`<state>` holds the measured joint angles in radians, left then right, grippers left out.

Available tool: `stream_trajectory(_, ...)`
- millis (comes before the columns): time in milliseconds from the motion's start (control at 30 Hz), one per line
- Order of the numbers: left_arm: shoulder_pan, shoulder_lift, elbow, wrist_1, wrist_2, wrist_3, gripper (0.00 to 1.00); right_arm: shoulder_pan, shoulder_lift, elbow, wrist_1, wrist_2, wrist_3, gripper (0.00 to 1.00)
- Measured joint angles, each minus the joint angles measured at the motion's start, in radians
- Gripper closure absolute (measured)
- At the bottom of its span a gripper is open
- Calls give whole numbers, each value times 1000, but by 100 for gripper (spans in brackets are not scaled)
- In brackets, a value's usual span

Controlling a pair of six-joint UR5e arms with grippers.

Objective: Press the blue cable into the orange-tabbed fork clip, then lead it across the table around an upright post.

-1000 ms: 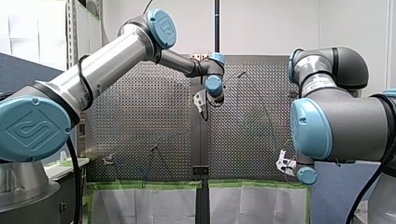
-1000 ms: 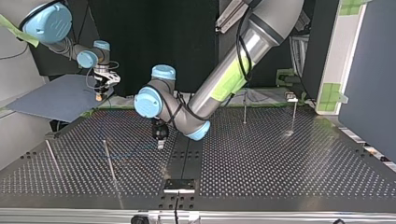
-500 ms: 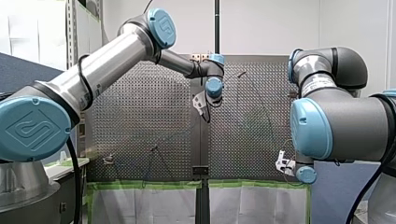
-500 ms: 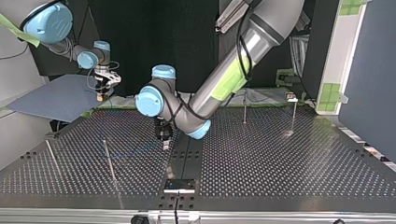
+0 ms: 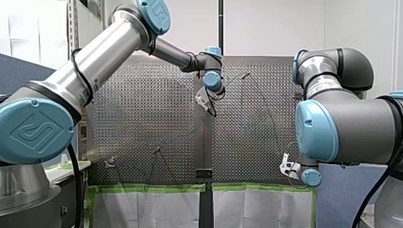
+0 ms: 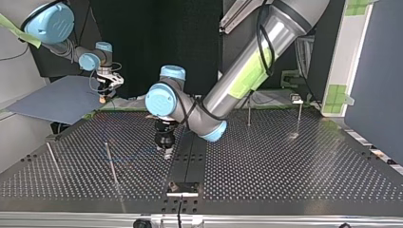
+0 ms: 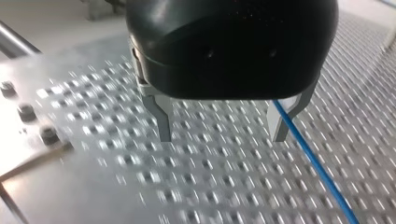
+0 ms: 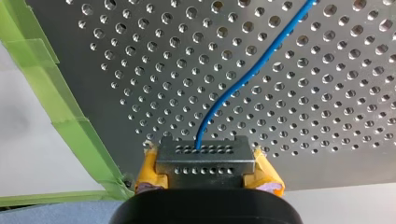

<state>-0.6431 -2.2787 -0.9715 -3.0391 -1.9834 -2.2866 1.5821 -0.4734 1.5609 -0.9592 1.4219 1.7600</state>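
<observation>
Cable [image 8: 233, 88] is coming out from between the yellow pads [image 8: 148, 175] of right gripper [image 8: 205, 163], which is clamping the grey perforated block it comes out of. From there it is running ahead over the table [image 8: 317, 107] and curving off to one side. Green tape [image 8: 70, 116] is lining the table edge beside that gripper.

Left gripper [image 7: 219, 135]: metal fingers [image 7: 161, 116] are standing wide apart, with nothing between them. Cable is passing right by one finger's inner edge and lying on the table beyond it; touching or not, can't tell. Tips are sitting close over the table.

Top view:
- Left gripper is pointing down beside the centre seam [image 6: 190, 156], at about 8 o'clock from frame centre.
- Right gripper is sitting at 10 o'clock from it, at the table's far edge, well apart.
- A faint blue line is showing on the table, running from left gripper toward 9 o'clock.
- Two upright posts [image 6: 248, 110] are standing at 2 o'clock from left gripper, well apart from it.
- Two leaning rods [image 6: 112, 164] are at 8 o'clock from it.
- A small block [image 6: 182, 188] is sitting at 5 o'clock, on the seam at the near edge.
</observation>
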Motion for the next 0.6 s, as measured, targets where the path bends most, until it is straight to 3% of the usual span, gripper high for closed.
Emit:
stream_trajectory(167, 2, 27, -44, 16, 43, -1, 0, 0, -1, -4, 13, -2, -14, 100)
stream_trajectory(600, 6, 31, -126, -48, 155, 46, 0, 1, -4, -6, 23, -3, -34, 100)
